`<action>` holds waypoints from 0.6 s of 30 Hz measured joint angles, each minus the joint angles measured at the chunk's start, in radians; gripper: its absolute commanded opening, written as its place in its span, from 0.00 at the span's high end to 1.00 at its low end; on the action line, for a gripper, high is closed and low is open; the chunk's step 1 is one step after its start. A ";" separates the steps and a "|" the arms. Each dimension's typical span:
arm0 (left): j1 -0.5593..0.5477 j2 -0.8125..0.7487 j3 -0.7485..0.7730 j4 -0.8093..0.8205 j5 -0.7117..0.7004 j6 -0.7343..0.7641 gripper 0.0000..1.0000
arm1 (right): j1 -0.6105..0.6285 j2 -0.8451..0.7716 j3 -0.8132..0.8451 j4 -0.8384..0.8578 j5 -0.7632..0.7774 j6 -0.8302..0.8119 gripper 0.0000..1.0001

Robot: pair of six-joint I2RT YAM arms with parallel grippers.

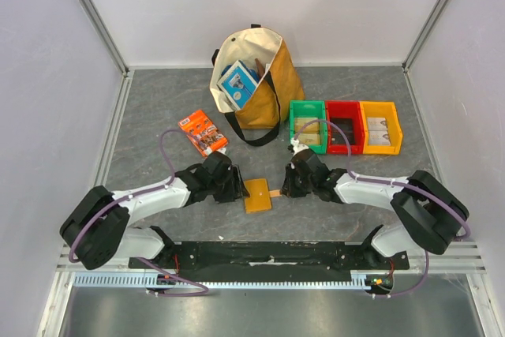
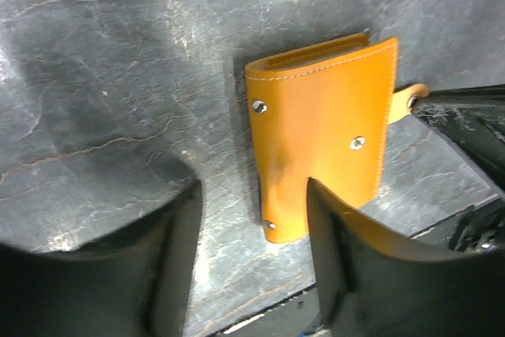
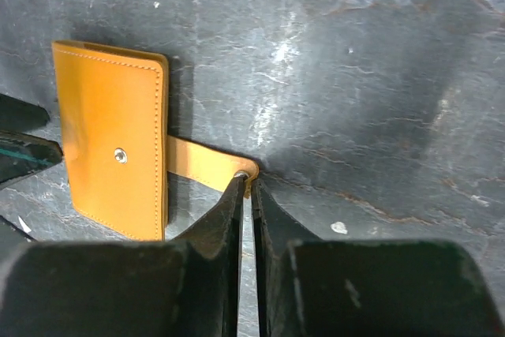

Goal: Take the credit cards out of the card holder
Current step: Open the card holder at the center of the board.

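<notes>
Holder point(image 1: 258, 195) is lying folded on the grey table point(image 1: 158, 100) between the 2 arms. Right gripper point(image 3: 245, 183) is pinching the tab point(image 3: 205, 167) tip, its fingers nearly together. Left gripper point(image 2: 252, 187) is standing spread at the holder's opposite edge.

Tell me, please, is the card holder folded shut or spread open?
Folded shut: the card holder lies flat, only its orange cover showing, no pockets visible. Its tab sticks out, pinched by the right end effector.
</notes>
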 measured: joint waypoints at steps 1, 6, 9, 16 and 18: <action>0.000 -0.001 0.013 -0.025 -0.014 0.013 0.21 | -0.016 -0.005 -0.016 0.019 -0.017 0.006 1.00; -0.074 -0.008 0.127 -0.158 -0.121 0.045 0.16 | -0.059 -0.007 -0.065 0.115 -0.097 0.033 1.00; -0.169 0.014 0.217 -0.227 -0.183 0.051 0.13 | -0.074 0.000 -0.090 0.172 -0.137 0.049 1.00; -0.320 0.229 0.431 -0.345 -0.321 0.063 0.11 | -0.116 0.003 -0.148 0.274 -0.216 0.080 1.00; -0.342 0.294 0.470 -0.378 -0.351 0.069 0.11 | -0.124 0.003 -0.161 0.292 -0.227 0.088 1.00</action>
